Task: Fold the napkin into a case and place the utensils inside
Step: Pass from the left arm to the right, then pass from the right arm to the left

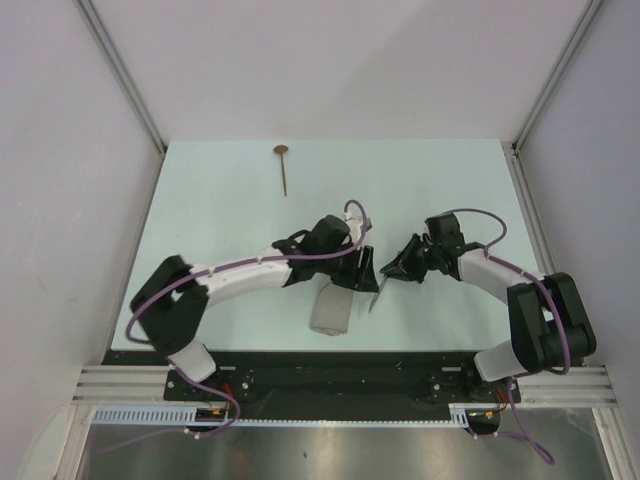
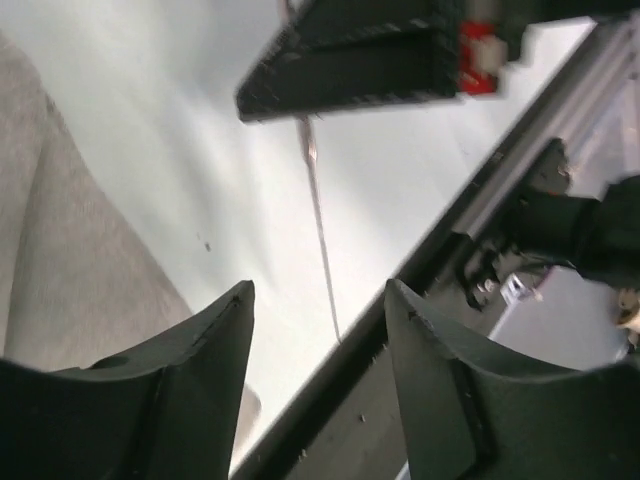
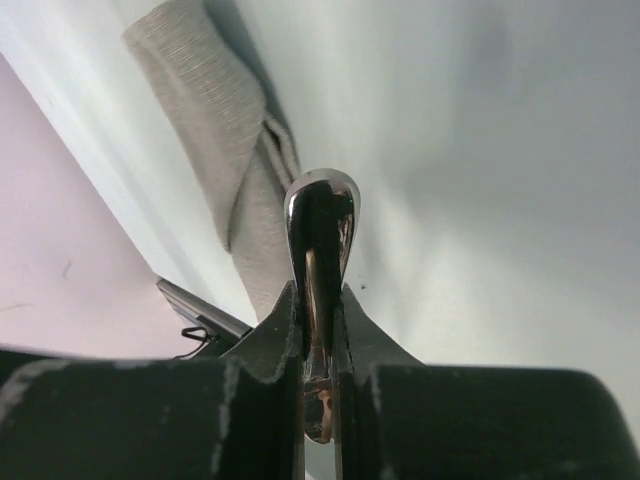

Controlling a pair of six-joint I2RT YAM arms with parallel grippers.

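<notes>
A: Checking the near edge first: the napkin (image 1: 330, 312) lies folded in a narrow bundle below the left arm's wrist.
B: Left gripper (image 2: 320, 310)?
A: Jaws wide apart, nothing between them, napkin just beside.
B: Right gripper (image 3: 318, 305)?
A: Pinched tight on the knife (image 3: 320, 215), which slants down toward the table (image 1: 440, 190) near the napkin.
B: Spoon (image 1: 283, 165)?
A: Flat near the far edge, well apart from both grippers.

The left arm (image 1: 262, 270) covers the far end of the napkin (image 1: 330, 314).

Napkin (image 3: 212, 115) of matt woven cloth; knife (image 3: 320, 225) of glossy metal.
</notes>
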